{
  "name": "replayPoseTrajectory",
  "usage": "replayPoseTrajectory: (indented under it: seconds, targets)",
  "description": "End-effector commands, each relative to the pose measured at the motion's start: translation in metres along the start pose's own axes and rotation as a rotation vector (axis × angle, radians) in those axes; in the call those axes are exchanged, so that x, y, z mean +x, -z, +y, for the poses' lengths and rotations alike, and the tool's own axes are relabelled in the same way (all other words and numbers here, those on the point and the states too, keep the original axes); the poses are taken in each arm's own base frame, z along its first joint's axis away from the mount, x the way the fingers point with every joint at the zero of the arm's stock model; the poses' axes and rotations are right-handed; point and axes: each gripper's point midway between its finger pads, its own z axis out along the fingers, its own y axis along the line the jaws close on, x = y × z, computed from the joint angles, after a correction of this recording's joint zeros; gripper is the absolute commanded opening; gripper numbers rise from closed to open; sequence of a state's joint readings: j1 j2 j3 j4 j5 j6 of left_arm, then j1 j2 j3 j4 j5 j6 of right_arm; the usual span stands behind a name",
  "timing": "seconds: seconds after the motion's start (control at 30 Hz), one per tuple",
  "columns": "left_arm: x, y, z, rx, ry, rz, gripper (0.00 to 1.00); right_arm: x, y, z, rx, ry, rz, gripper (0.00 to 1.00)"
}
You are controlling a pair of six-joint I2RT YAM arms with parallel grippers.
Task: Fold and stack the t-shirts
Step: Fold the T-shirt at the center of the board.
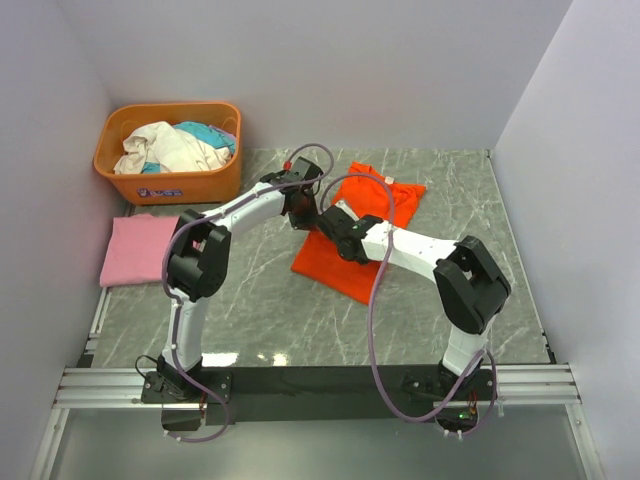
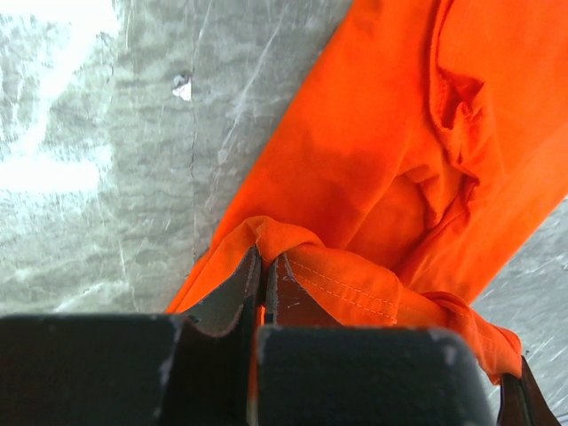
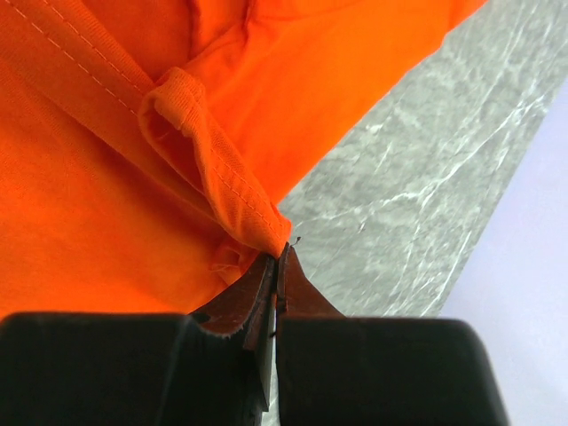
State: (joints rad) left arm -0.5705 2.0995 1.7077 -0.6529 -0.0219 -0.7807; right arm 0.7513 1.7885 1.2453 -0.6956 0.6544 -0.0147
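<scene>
Closest to us, our left fingers (image 2: 263,271) are pressed tight together on a bunched fold of the bright orange-red cloth t-shirt (image 2: 355,151), which is pinched between the pads. Our right fingers (image 3: 280,262) are clamped the same way on a stitched hem that curls up just ahead of their tips. From above, our left fingers sit at the shirt's left edge and our right fingers near its right edge. Most of the shirt lies on the grey marbled counter (image 1: 270,310), beneath them. Well to the left of our left fingers rests the light pink t-shirt (image 1: 135,250), folded flat. Beyond it stands the rigid orange plastic basket (image 1: 175,185) with more laundry inside. We see three risks. Each pinch holds only a thin edge, so a quick lift could pull the hem free. The wrists are near enough to knock together. Uneven pulling would skew the fold.
</scene>
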Motion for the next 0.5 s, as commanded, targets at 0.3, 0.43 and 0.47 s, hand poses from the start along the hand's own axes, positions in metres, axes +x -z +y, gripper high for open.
replayPoseTrajectory:
  seconds: [0.3,0.43,0.47]
  targets:
    - [-0.026,-0.010,-0.005,0.024,0.003,-0.097,0.01,-0.008,-0.028,-0.008,0.077,-0.011,-0.002,0.03]
    - [-0.021,-0.019,-0.006,0.035,-0.001,-0.082,0.01,-0.005,-0.032,-0.007,0.076,-0.014,0.010,0.05]
    - [-0.021,-0.020,-0.006,0.037,-0.001,-0.082,0.01,-0.005,-0.033,-0.006,0.076,-0.011,0.013,0.05]
